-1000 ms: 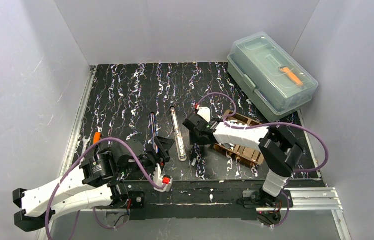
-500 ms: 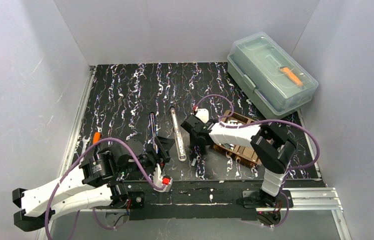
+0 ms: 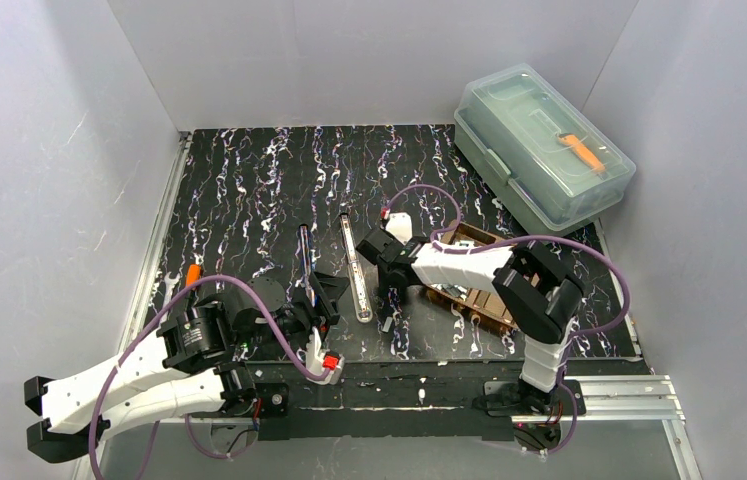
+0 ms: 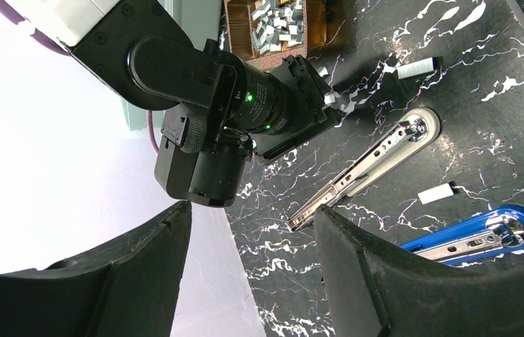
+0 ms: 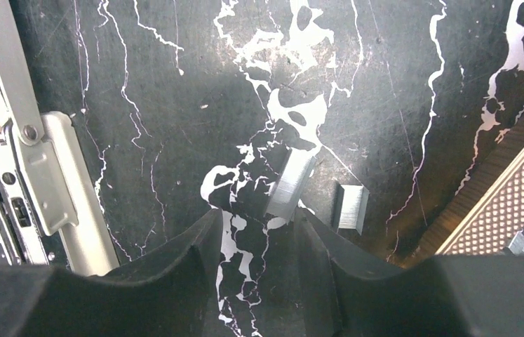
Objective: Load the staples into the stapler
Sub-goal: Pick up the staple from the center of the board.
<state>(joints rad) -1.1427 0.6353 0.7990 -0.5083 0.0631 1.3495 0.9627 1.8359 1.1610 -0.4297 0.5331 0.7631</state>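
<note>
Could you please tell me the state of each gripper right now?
Left gripper: open, empty.
Right gripper: open, staple strip at its fingertips, not clamped.

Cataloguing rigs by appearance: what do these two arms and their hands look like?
The left arm and right arm have white shells between black joints, each trailed by a purple cable. The left hand and right hand have broad black fingers. Red tabs sit near both wrists.

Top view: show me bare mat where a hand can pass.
Free: the far mat, between the back wall and the white stapler, left of the clear box. Crowded: the near middle, with left gripper, right gripper and tray.
</note>
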